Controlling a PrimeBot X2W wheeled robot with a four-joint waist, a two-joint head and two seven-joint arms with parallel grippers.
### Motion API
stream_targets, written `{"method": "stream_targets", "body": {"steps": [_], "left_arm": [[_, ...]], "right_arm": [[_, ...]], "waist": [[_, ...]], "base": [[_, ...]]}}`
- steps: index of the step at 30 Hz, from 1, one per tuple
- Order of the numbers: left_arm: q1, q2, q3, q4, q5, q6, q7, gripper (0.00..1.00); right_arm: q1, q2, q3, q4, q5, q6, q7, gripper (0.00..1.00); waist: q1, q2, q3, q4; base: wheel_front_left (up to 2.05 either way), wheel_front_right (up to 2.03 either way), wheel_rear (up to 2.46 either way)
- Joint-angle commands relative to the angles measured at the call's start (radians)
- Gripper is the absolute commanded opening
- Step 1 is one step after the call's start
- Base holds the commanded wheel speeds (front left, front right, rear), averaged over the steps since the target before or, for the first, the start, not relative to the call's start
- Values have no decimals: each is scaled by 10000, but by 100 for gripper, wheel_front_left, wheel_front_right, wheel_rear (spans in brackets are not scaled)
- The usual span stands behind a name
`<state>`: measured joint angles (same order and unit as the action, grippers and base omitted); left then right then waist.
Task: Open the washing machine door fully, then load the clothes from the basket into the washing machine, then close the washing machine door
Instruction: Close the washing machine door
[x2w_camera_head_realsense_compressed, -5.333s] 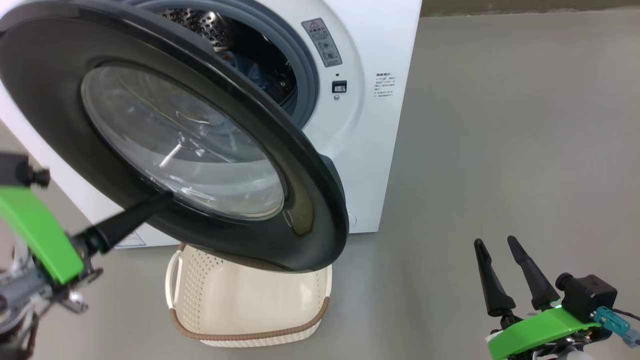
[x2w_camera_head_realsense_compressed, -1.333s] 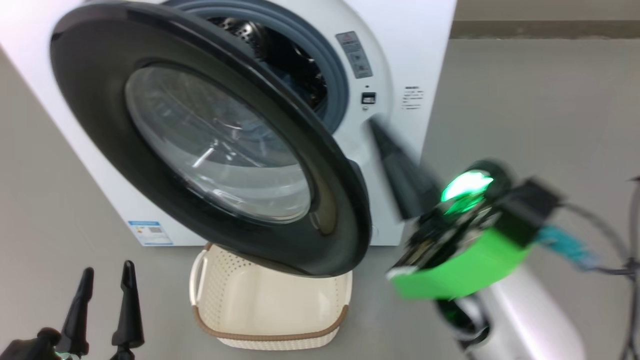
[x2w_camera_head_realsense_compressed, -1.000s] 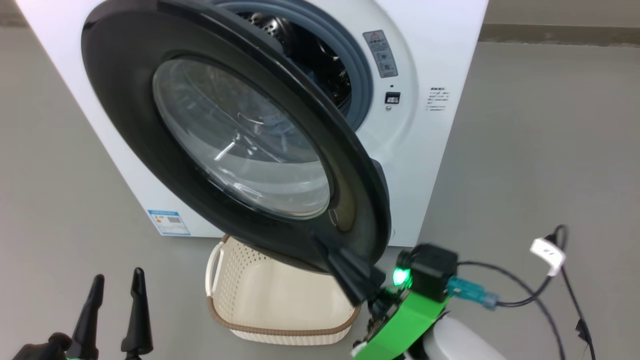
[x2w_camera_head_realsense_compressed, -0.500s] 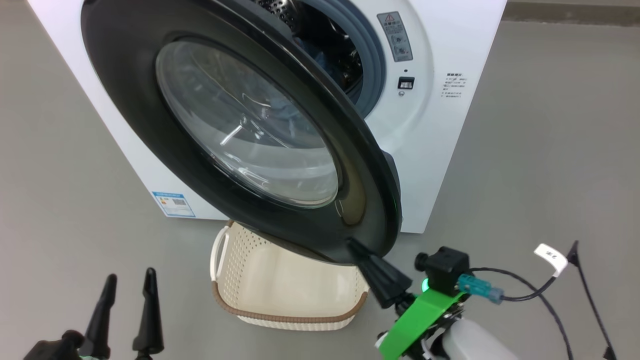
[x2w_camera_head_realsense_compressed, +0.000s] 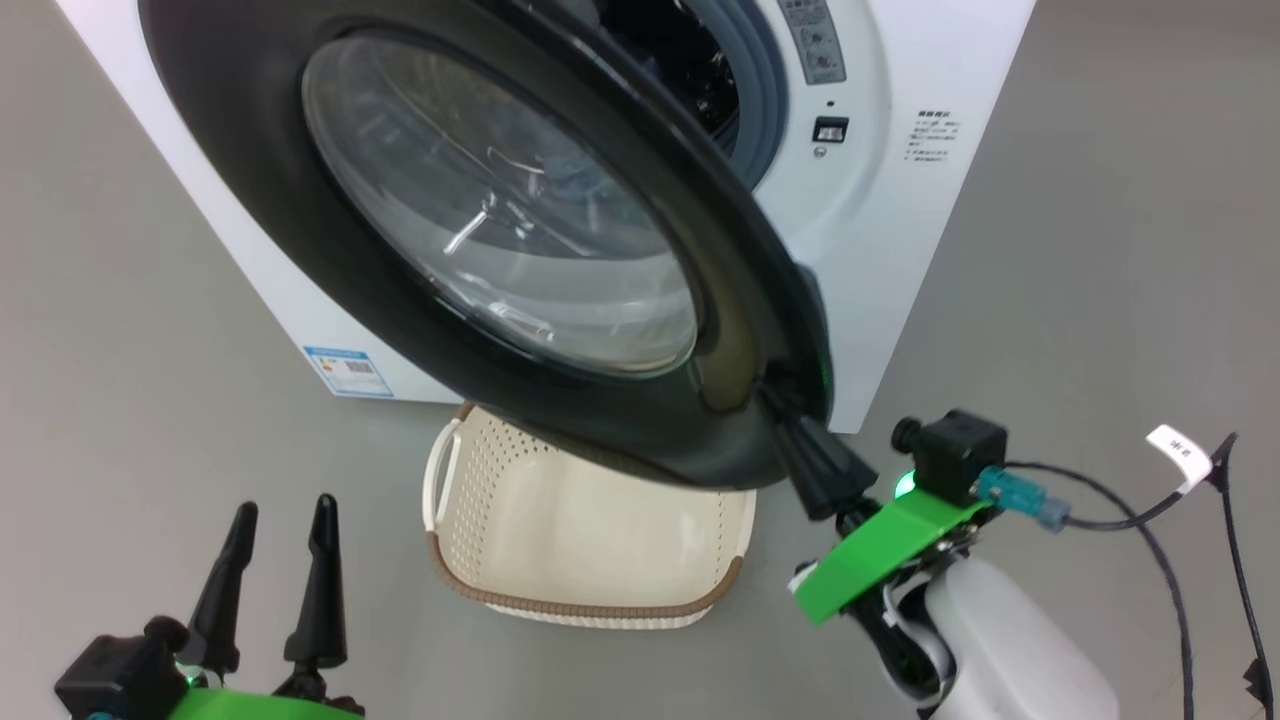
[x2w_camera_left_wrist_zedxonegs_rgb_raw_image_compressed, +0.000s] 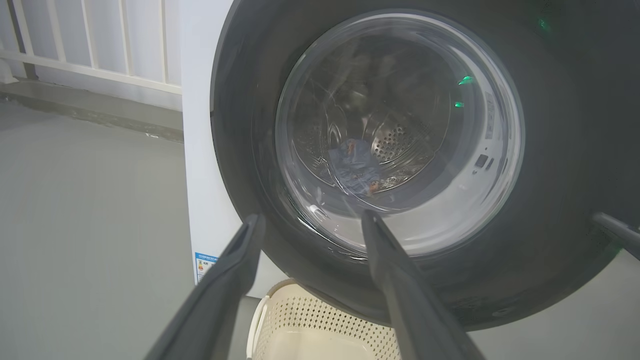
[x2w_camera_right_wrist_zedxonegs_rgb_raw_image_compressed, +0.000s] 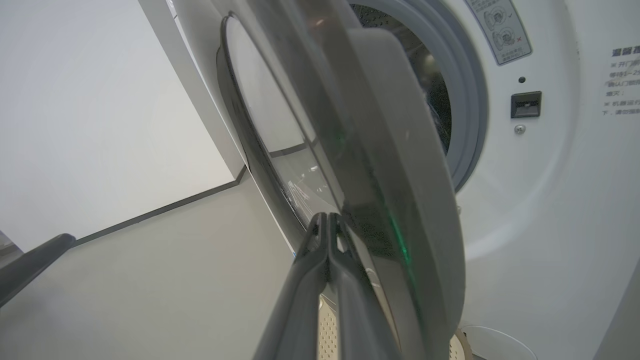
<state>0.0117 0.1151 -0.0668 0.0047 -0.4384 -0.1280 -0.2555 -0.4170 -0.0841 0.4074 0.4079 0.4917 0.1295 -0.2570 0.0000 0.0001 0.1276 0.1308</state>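
The washing machine is noted with the washing machine door swung partway open above the basket, judged bare inside. The clothes are made out in the drum through the glass. The right gripper, fingers pressed together, is set at the door's lower free edge, with the machine front beyond it; the left gripper, fingers apart, is kept well clear.

Washing machine, door, basket, garment: one each; left pincer, right pincer: two
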Motion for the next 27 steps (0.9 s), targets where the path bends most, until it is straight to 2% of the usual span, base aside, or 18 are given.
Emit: {"method": "stream_targets", "body": {"steps": [1,14,27], "left_arm": [[-458,238,293,-226,-81,-27,-63,100],[-1304,210,-296,-391,-143,-27,-63,100],[-1759,91,-650,-526,-239,-27,-63,100]], "right_arm": [[-407,153,-79,-206,-111,12,-48,0],[-1966,150,-2007,80,-390,12,-48,0],[-3354,63,-3116,829,-444,12,-48,0]], "waist": [[0,-1,146,66],[0,-1,1153,497],[0,-1,1795,888]], "base": [[0,0,0],[0,0,0],[0,0,0]]}}
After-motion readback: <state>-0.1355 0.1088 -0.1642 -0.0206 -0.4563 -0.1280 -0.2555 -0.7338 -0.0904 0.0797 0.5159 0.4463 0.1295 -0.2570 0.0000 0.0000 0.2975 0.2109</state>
